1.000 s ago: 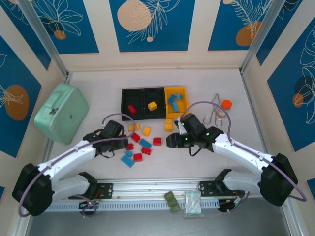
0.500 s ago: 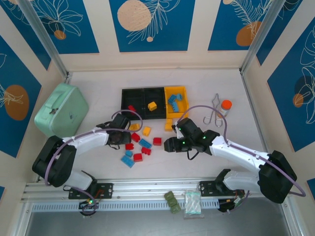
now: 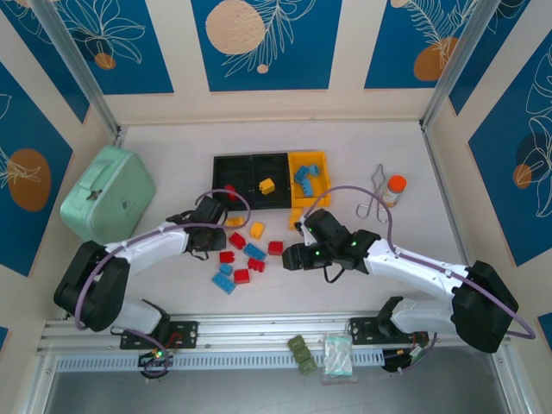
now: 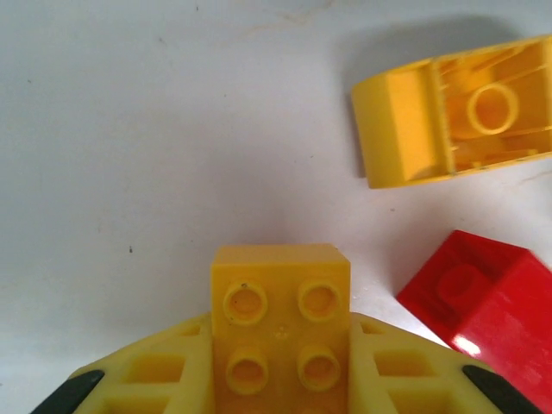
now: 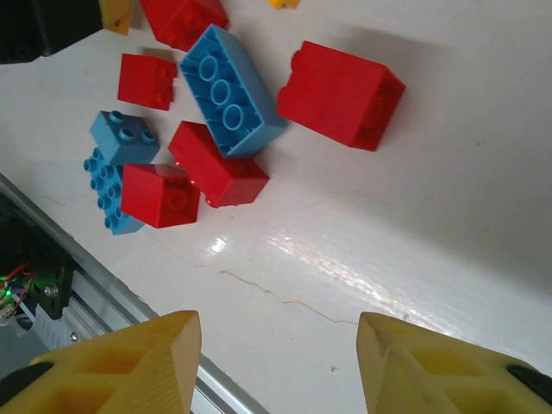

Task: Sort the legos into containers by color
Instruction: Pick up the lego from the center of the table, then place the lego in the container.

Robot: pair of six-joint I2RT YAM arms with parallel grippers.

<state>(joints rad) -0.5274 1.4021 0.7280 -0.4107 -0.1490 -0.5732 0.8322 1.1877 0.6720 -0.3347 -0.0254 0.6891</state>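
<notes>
Now my left gripper is pinching a yellow brick, studs up, over the white table (a yellow piece and a red brick lie near it). My right gripper stands spread just right of the loose red and blue legos, on the near side of the containers.

Cream walls, blue leaf-print panels — orange discs; metal posts at the table's far corners; white table, rail along near edge
</notes>
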